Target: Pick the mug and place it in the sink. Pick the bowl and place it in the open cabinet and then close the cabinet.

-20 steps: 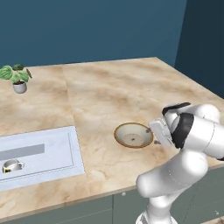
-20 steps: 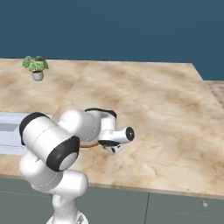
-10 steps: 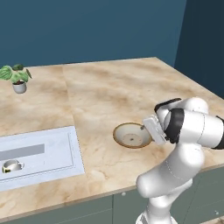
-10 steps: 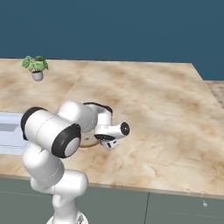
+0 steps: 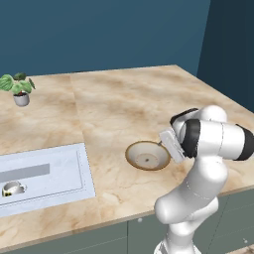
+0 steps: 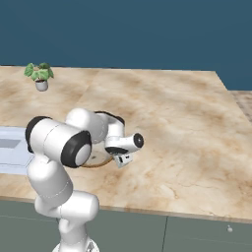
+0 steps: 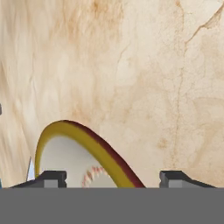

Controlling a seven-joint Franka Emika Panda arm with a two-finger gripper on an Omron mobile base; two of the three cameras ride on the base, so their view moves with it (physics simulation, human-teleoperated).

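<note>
A rendered kitchen: a marbled tan counter (image 5: 124,99) above grey-green lower cabinet fronts (image 6: 197,234), a pale inset sink (image 5: 49,173), a small potted plant (image 5: 19,89), and a dark blue wall (image 5: 99,34).

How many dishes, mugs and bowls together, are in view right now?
2. The mug sits in the sink, at its near left. The bowl rests on the counter beside the arm; none looks hidden.

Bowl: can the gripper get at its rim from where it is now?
Probably yes. The gripper sits low at the bowl, fingertips astride the near rim in the hand view, with bare counter around and nothing between.
</note>
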